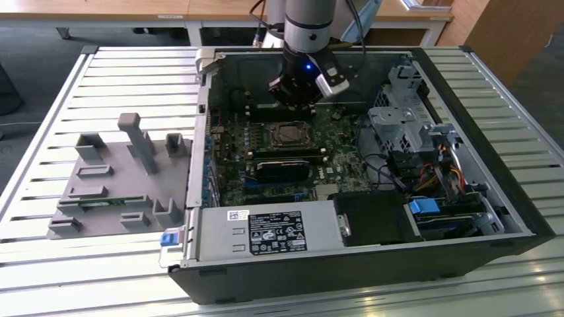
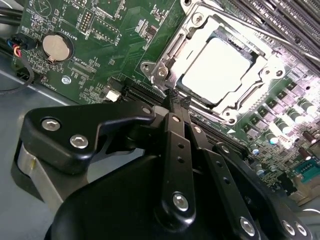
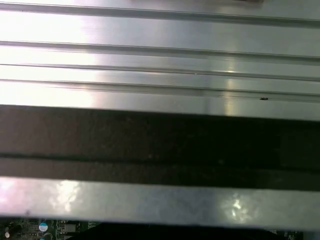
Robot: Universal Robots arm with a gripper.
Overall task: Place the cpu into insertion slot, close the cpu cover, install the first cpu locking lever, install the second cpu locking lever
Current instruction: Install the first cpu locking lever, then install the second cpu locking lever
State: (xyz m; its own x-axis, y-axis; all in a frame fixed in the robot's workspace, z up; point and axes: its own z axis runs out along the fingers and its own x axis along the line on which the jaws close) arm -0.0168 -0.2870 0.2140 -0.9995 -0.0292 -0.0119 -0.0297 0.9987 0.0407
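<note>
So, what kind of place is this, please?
It looks like a workshop or lab bench for computer assembly. An open computer case lies on a slatted metal table, a grey fixture sits beside it, and the tool hangs over the motherboard.

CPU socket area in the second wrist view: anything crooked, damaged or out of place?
Nothing stands out. The cpu lies flat and square in the insertion slot, with the cpu cover framing it evenly. The gripper, fingers together and holding nothing, sits just short of the socket's edge.
</note>
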